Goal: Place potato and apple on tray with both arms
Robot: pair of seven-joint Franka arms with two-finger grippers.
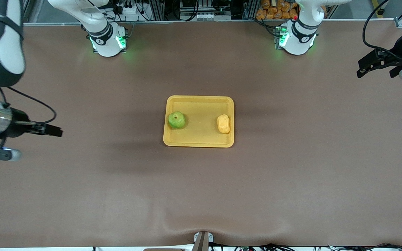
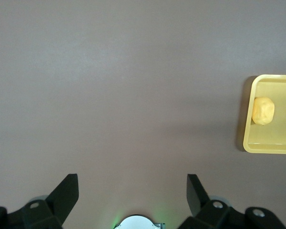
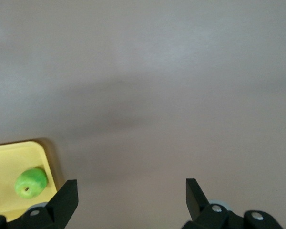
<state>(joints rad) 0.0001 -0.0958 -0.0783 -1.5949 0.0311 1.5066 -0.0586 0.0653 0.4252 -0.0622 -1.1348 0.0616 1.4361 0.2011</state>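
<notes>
The yellow-orange tray (image 1: 201, 137) lies at the middle of the table. The green apple (image 1: 176, 120) rests in it at the end toward the right arm. The yellow potato (image 1: 223, 123) rests in it at the end toward the left arm. My left gripper (image 1: 375, 68) hangs open and empty over bare table at the left arm's end. My right gripper (image 1: 56, 131) hangs open and empty over bare table at the right arm's end. The left wrist view shows open fingers (image 2: 132, 191), with the potato (image 2: 263, 110) in the tray (image 2: 276, 143) well off. In the right wrist view the fingers (image 3: 131, 193) are spread, and the apple (image 3: 31, 182) sits in the tray (image 3: 9, 157).
The two arm bases (image 1: 108, 40) (image 1: 297, 38) glow green along the table's edge farthest from the front camera. A brown cover spans the table, with a wrinkle above a small clamp (image 1: 202, 240) at the nearest edge. Orange-brown items (image 1: 277, 8) are stacked off the table.
</notes>
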